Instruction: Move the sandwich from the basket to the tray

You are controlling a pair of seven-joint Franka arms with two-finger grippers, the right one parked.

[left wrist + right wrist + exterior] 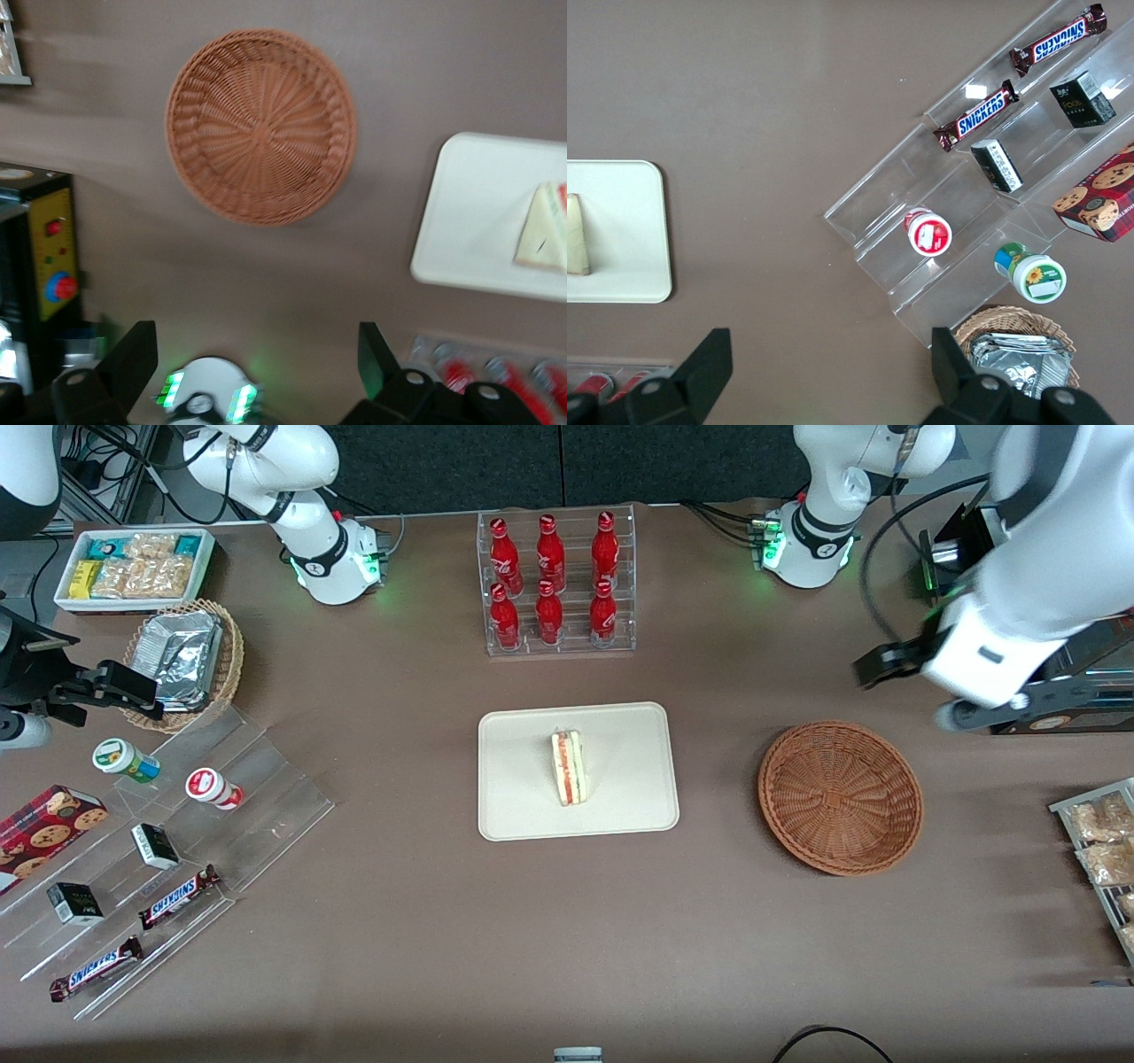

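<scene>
The sandwich (569, 766) is a cream wedge with red and green filling. It stands on the cream tray (514, 815) at the table's middle. The round reddish-brown wicker basket (839, 795) is empty and sits beside the tray, toward the working arm's end. My left gripper (911, 687) hangs raised above the table, farther from the front camera than the basket, open and holding nothing. In the left wrist view the wide-apart fingers (133, 359) frame a white robot arm base with green lights, with the basket (261, 124), tray (469, 212) and sandwich (542, 228) in sight.
A clear rack of red bottles (558, 584) stands farther from the front camera than the tray. Toward the parked arm's end lie a tan foil-packet basket (186, 660), a white snack box (133, 567) and acrylic steps (177, 841). A snack-packet rack (1099, 841) sits at the working arm's end.
</scene>
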